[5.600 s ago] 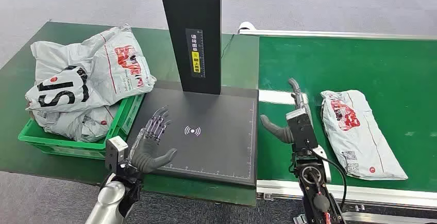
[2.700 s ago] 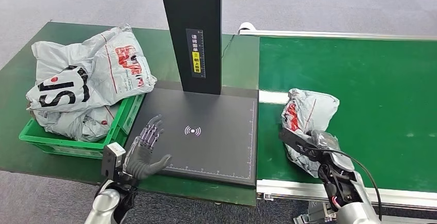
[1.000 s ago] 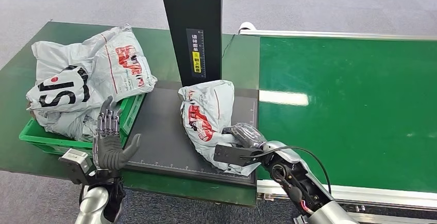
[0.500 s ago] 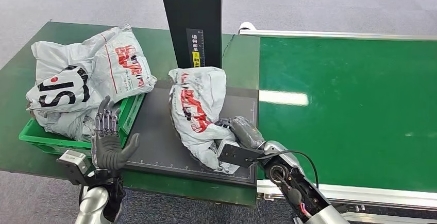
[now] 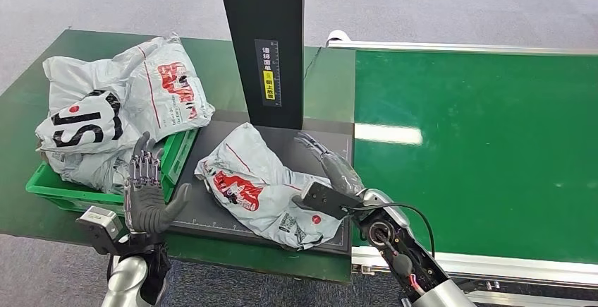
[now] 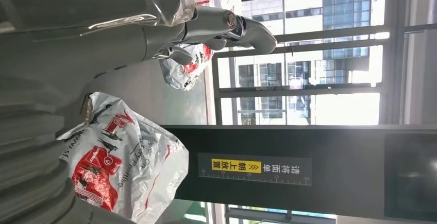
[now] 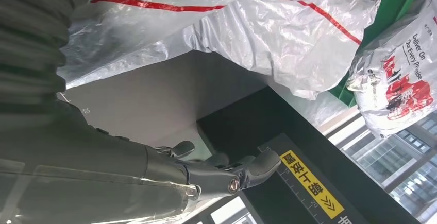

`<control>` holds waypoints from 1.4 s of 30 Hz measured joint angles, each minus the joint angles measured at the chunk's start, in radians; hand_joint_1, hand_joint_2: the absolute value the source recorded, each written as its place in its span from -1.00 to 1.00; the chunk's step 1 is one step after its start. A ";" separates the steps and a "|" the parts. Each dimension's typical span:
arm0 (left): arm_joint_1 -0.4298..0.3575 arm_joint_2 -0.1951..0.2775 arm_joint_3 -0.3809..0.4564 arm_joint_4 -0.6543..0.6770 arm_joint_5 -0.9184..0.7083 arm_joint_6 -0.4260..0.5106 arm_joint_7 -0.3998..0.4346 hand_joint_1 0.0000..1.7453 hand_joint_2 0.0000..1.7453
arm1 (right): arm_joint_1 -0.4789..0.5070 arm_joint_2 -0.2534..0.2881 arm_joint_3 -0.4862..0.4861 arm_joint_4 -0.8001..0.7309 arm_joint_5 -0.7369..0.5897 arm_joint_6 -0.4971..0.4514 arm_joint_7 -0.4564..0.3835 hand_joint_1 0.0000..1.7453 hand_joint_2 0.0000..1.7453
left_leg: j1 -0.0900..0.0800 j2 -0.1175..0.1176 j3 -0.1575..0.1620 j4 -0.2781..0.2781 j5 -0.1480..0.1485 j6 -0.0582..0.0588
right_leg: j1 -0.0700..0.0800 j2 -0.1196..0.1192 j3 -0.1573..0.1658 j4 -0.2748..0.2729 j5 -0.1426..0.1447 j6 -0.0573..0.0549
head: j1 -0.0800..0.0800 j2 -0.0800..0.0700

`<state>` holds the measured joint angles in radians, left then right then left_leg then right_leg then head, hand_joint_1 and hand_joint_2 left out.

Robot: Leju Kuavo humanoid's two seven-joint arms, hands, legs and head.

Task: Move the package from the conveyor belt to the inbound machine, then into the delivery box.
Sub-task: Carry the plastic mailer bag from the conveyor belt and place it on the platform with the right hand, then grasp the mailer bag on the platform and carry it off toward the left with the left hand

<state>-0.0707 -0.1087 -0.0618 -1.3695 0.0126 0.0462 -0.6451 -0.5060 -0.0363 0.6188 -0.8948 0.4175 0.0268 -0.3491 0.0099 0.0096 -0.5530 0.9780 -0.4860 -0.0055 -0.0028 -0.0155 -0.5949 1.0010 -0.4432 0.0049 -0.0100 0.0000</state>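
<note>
**Mei:** Half a second ago the package was standing up on end in the right hand; now it lies flat on the black plate of the inbound machine. It is spread from near the left edge of the plate toward the near right corner, with its near end lapping the plate's near edge.

**Tom:** So the hand has let go?

**Mei:** It looks so. The right hand has its fingers stretched out and apart, pointing toward the machine's black post, and nothing is in them. Its palm sits at the right end of the package; I cannot tell whether it touches the plastic.

**Tom:** And the left hand?

**Mei:** The left hand is upright off the near left corner of the plate, fingers apart, holding nothing. It hangs just in front of the green box.

**Tom:** Then the first leg is done, I'd say. The conveyor belt on the right is bare green, and what is left is the move into the box.

**Mei:** Agreed. Room is the worry. The box is heaped with other packages, piled well above its rim and spilling toward the far left. A new one would have to land on top of the heap.

**Tom:** And the way across?

**Mei:** The package reaches almost to the plate's left edge and can be dragged or lifted left. The post stands on the far side, and the box rim touches the plate's left edge.
</note>
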 joint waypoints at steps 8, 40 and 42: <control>0.000 0.001 0.000 0.000 0.000 0.000 0.000 -1.00 1.00 | 0.000 0.002 -0.001 0.004 -0.001 0.000 0.000 -1.00 1.00 | 0.000 0.000 0.000 0.000 0.000 0.000 | 0.000 0.000 0.000 0.000 0.000 0.000 | 0.000 0.000; -0.232 0.042 -0.260 0.231 -0.654 0.132 0.240 -1.00 1.00 | 0.238 0.072 -0.281 -0.236 -0.454 -0.041 -0.179 -1.00 1.00 | 0.000 0.002 0.001 0.000 0.000 0.000 | 0.000 0.001 0.000 0.000 0.000 0.000 | 0.000 0.000; -0.251 0.042 -0.274 0.262 -0.694 0.136 0.261 -1.00 1.00 | 0.251 0.082 -0.302 -0.262 -0.452 -0.042 -0.181 -1.00 1.00 | 0.000 0.002 0.000 0.000 0.000 0.000 | 0.000 0.001 -0.001 0.000 0.000 0.000 | 0.000 0.000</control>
<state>-0.3217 -0.0671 -0.3354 -1.1071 -0.6810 0.1818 -0.3836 -0.2547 0.0456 0.3169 -1.1569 -0.0344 -0.0154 -0.5303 0.0098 0.0113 -0.5526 0.9781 -0.4859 -0.0055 -0.0027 -0.0142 -0.5955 1.0009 -0.4428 0.0047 -0.0101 0.0000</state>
